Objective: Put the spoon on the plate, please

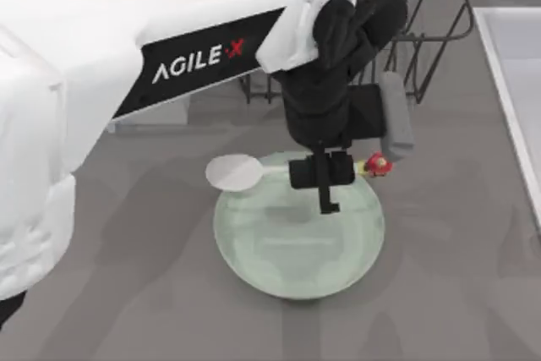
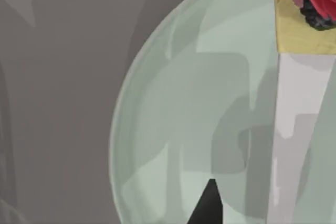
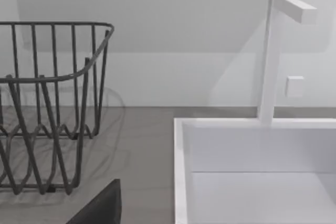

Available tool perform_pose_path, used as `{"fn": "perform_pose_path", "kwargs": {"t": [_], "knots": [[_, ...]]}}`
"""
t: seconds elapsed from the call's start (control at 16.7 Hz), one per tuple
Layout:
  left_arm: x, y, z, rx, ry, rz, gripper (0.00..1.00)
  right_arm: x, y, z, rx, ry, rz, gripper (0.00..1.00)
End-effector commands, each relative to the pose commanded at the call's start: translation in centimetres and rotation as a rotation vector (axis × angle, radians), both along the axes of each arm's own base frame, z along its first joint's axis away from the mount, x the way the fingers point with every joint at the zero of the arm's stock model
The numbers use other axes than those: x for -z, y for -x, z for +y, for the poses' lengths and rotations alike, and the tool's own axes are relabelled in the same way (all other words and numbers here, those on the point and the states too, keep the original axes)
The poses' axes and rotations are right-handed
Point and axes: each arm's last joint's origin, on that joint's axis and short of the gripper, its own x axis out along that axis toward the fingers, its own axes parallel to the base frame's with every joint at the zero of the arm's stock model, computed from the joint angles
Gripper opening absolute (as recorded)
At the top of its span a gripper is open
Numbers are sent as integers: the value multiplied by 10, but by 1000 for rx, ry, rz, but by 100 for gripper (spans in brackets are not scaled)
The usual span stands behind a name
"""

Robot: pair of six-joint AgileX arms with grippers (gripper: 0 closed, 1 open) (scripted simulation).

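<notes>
Over the far side of the plate (image 1: 296,251), the left gripper (image 1: 325,177) is holding the spoon (image 1: 241,172) by its thin handle with its fingers, and it should lower gently before letting go.

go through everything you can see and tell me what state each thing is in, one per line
spoon: held above the plate's far edge, bowl past the rim
plate: flat on the table, nothing resting on it
left gripper: shut on the spoon's handle
wire rack: upright, nothing in it
sink: dry
</notes>
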Motion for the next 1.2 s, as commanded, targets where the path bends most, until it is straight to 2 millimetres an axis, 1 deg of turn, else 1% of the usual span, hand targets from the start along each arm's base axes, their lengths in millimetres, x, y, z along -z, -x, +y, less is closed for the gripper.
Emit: {"fn": "perform_pose_path", "kwargs": {"t": [0.18, 0.3, 0.6, 1.2], "knots": [[33, 4, 4, -1, -63, 93, 0, 0, 0, 0, 0, 0, 0, 100], [49, 6, 6, -1, -94, 137, 0, 0, 0, 0, 0, 0, 0, 100], [50, 7, 6, -1, -95, 138, 0, 0, 0, 0, 0, 0, 0, 100], [50, 7, 6, -1, -95, 138, 75, 0, 0, 0, 0, 0, 0, 100]]}}
